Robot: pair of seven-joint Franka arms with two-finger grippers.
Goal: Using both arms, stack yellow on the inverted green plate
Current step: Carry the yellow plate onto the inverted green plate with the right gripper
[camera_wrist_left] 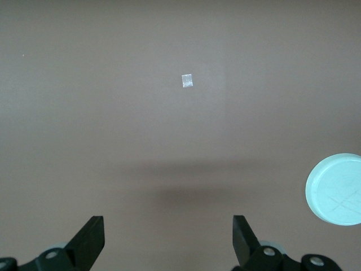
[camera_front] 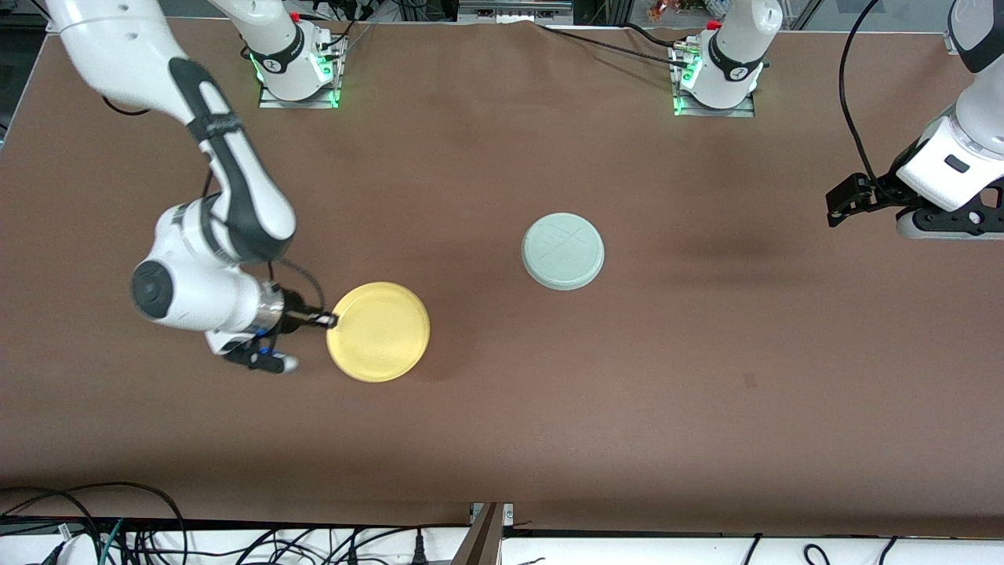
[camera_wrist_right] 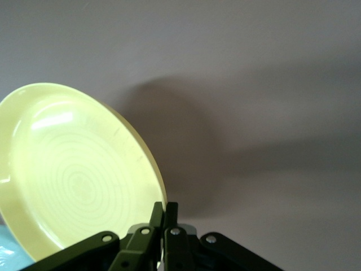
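The right gripper (camera_front: 328,319) is closed on the rim of the yellow plate (camera_front: 379,331), its 2 fingers (camera_wrist_right: 164,217) pinched together over the edge at the side toward the right arm's end of the table. In the right wrist view the plate is seen tilted and lifted off the brown table (camera_front: 502,408), with a shadow cast beneath it. The green plate (camera_front: 563,251) is laid upside down, scratch marks uppermost, near the table's middle, well apart from the yellow plate and farther from the front camera. Bare tabletop is left around both plates. The left gripper (camera_front: 838,205) is held in the air with fingers spread wide and nothing between them, over the left arm's end of the table, where the arm waits. A small pale square mark (camera_wrist_left: 187,81) is seen on the table.
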